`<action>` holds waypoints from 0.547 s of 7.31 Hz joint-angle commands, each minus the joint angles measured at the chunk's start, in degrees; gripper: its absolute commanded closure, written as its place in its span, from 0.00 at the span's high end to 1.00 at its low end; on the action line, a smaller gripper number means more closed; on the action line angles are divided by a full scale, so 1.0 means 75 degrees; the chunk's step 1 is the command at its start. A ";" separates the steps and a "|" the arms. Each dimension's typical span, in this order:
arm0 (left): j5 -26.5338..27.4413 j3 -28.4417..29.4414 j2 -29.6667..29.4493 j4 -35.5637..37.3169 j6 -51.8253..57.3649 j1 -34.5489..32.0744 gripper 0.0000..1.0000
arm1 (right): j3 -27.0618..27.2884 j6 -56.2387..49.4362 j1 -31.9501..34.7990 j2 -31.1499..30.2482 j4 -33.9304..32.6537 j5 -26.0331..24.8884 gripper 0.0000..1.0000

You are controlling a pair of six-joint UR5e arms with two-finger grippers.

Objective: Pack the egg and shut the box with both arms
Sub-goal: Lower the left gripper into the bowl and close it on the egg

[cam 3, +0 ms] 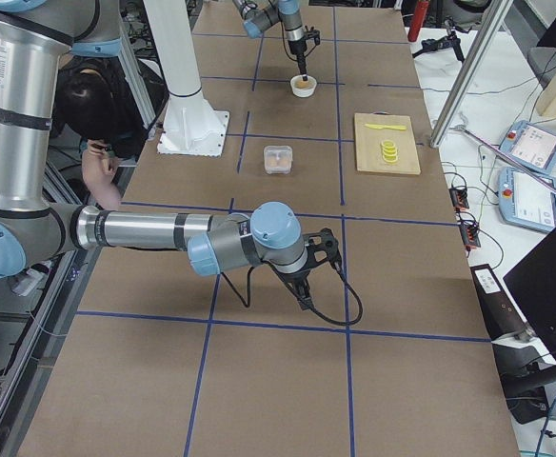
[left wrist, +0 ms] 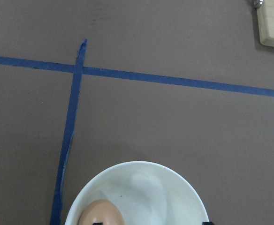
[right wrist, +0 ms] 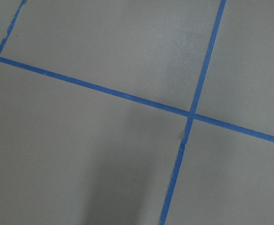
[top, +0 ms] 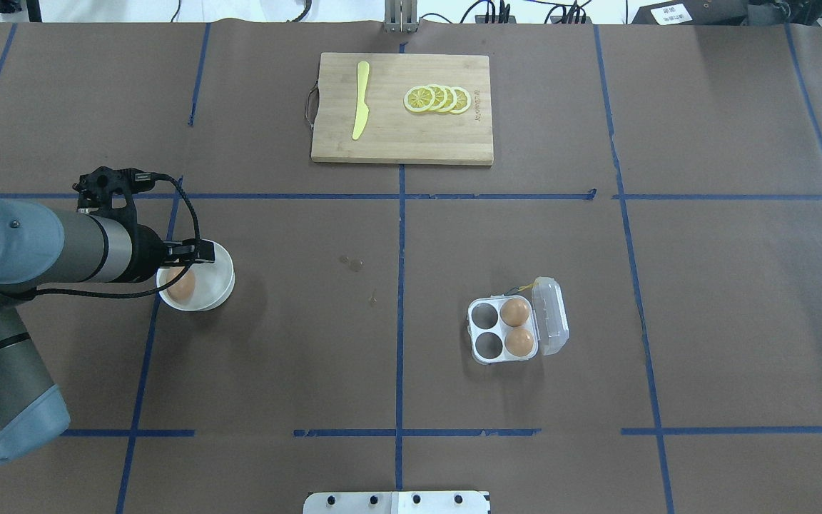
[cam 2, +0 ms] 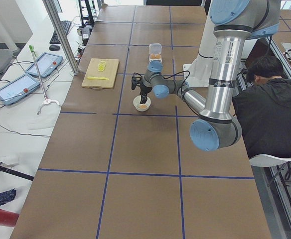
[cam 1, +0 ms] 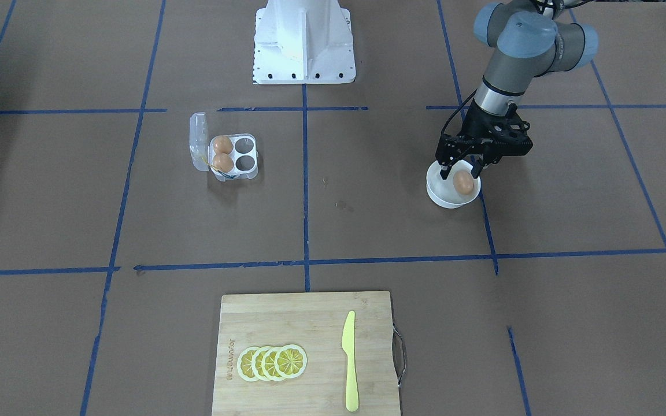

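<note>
The clear egg box [cam 1: 246, 163] [top: 486, 330] lies open on the table, its lid [top: 552, 315] folded back. Two tan eggs [cam 1: 222, 144] [cam 1: 222, 162] sit in the cups beside the lid; the other two cups are empty. A third egg [cam 1: 463, 182] [top: 183, 286] [left wrist: 101, 213] lies in a round white bowl [cam 1: 446, 199] [top: 222, 282] [left wrist: 141, 183]. My left gripper [cam 1: 459, 170] [top: 184, 255] is open and hangs just over the bowl, above the egg. My right gripper [cam 3: 307, 288] shows only in the exterior right view, low over bare table far from the box; I cannot tell whether it is open.
A wooden cutting board [cam 1: 287, 323] [top: 389, 135] with lemon slices [cam 1: 272, 363] and a yellow knife [cam 1: 350, 361] lies on the operators' side. The white pedestal base [cam 1: 304, 43] stands at the robot's edge. A seated person [cam 2: 270, 109] is beside the table.
</note>
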 commanded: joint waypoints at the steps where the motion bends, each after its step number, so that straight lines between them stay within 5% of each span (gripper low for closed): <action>1: -0.0002 0.0062 0.0004 0.0155 0.0035 0.0109 0.76 | -0.0012 0.0000 0.0005 -0.0008 0.0000 0.0001 1.00; 4: 0.0010 0.0237 -0.0008 0.0155 0.0047 0.0121 0.76 | -0.0035 0.0000 0.0005 0.0003 0.0000 0.0001 1.00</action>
